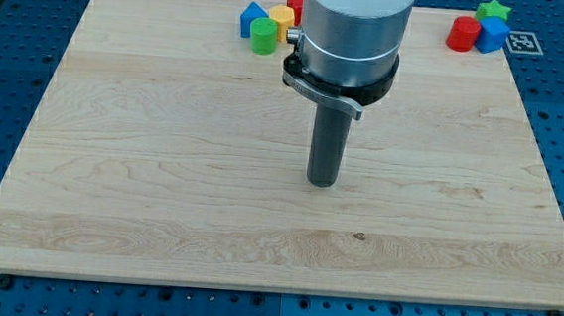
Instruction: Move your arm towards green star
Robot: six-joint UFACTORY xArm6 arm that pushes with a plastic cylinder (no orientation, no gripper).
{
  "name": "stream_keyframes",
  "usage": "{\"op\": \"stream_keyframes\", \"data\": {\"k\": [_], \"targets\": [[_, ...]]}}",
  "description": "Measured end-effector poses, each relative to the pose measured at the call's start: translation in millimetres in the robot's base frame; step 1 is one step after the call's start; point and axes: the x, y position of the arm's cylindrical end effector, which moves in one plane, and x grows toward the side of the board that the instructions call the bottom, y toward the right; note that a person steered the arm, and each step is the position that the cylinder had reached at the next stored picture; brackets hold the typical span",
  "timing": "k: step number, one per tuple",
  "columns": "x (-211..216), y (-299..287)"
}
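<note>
**Long Slide to the Far-Right Corner**

A pale wooden board (pixel 162 170) lay on blue pegboard. My tip (pixel 321 184) rested mid-board, touching nothing (a bare rod, with nothing to grasp). The best path seemed to run right and upward, stopping short. Far off, the glossy green star (pixel 492 10) sat beside a red block (pixel 462 33) and blue block (pixel 493 34).

Wood board (pixel 162 170), red cyl. (pixel 461 33)

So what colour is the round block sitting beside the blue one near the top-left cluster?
Green: the round block shows best in the camera view, right of the blue block.
</note>
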Motion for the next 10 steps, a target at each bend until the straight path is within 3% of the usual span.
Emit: {"op": "stream_keyframes", "data": {"k": [2, 3, 5, 9, 10], "targets": [[-1.2, 1.4], [-2.8, 34.3], [-41.8, 297.2], [-72.5, 306.4], [-167.1, 305.4]]}}
